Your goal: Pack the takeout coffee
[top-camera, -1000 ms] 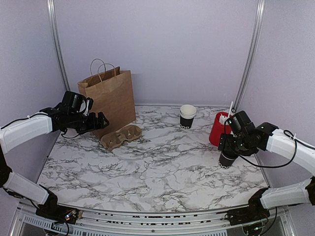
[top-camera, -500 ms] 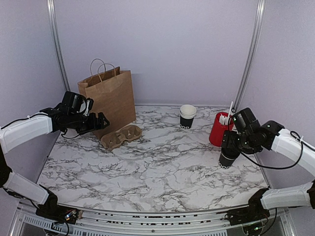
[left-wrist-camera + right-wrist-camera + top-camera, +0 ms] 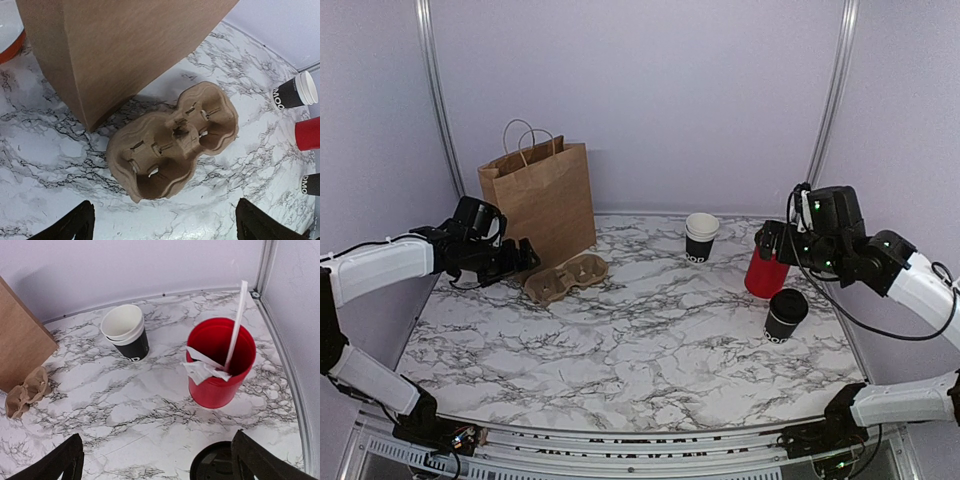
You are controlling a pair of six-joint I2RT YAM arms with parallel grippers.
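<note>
My right fingers point(image 3: 57, 465) are now up off the coffee cup point(image 3: 782, 325) (its lid point(image 3: 788, 303) is on), open like my left fingers point(image 3: 70, 227); packing comes next

This is looking like a robotics lab cell posing as a café counter: a left arm point(image 3: 380, 268) and right arm point(image 3: 925, 288) are reaching over a marble-patterned table point(image 3: 640, 350), plain lilac walls point(image 3: 640, 100) and aluminium rails point(image 3: 437, 100) are enclosing it, and a paper bag point(image 3: 545, 200), cup carrier point(image 3: 567, 276) and takeout coffee point(image 3: 786, 314) are standing as props.
</note>
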